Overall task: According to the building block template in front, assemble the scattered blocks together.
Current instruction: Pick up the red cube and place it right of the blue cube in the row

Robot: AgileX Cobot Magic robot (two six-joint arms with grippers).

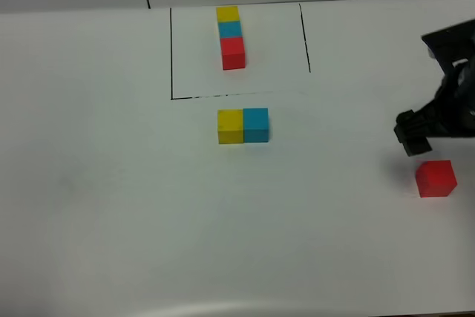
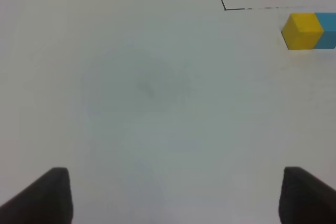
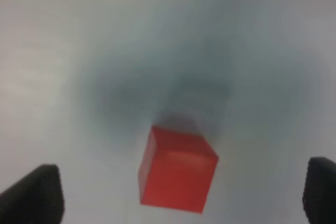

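Only the high view takes in the whole layout. The template row (image 1: 231,35), yellow, blue, then red, sits inside a black outline (image 1: 171,50) at the far side of the tabletop (image 1: 111,183). Just outside the outline's near line, the yellow cube (image 1: 230,125) and the blue cube (image 1: 256,125) stand side by side, touching. The red cube (image 1: 435,178) lies alone, well apart from them, near the right edge. The left arm does not appear in this view.

The right wrist view shows what the high view cannot. The right fingers (image 3: 34,195) stand wide apart with the red cube between them, and bare tabletop shows on both sides of it, so nothing is held or touched. The left fingers (image 2: 42,198) are also spread wide over bare tabletop, gripping nothing, well away from the yellow and blue pair.

The right wrist picture is blurred, and the cube's edges look soft. In the left wrist view the frame cuts off the blue cube and shows only the red end of the row. In the high view the right arm's black body runs off the frame.
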